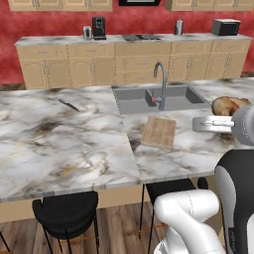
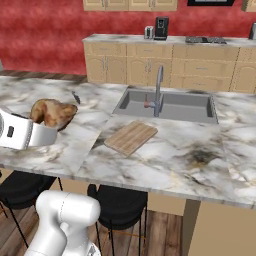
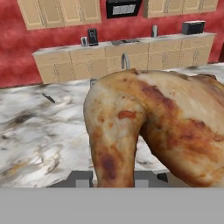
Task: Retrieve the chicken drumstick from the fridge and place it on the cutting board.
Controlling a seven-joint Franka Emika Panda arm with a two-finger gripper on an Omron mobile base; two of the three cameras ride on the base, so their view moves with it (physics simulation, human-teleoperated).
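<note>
My gripper (image 1: 222, 117) is shut on the chicken drumstick (image 1: 229, 105), a glossy golden-brown lumpy piece held above the marble island at its right side. In the right base view the chicken drumstick (image 2: 52, 112) sticks out of the gripper (image 2: 46, 126) at the left, some way left of the cutting board (image 2: 131, 137). The hand view has the chicken drumstick (image 3: 153, 127) close up, rising from between the gripper (image 3: 113, 180) tips. The cutting board (image 1: 159, 132) lies flat and bare on the island, just in front of the sink. The fridge is out of view.
A grey sink (image 1: 130, 100) with a tall faucet (image 1: 162, 84) is set in the island behind the board. A dark knife (image 1: 69, 105) lies at the left. Black stools (image 1: 67, 211) stand under the near edge. The back counter holds a coffee machine (image 1: 98, 27) and a toaster (image 1: 225, 27).
</note>
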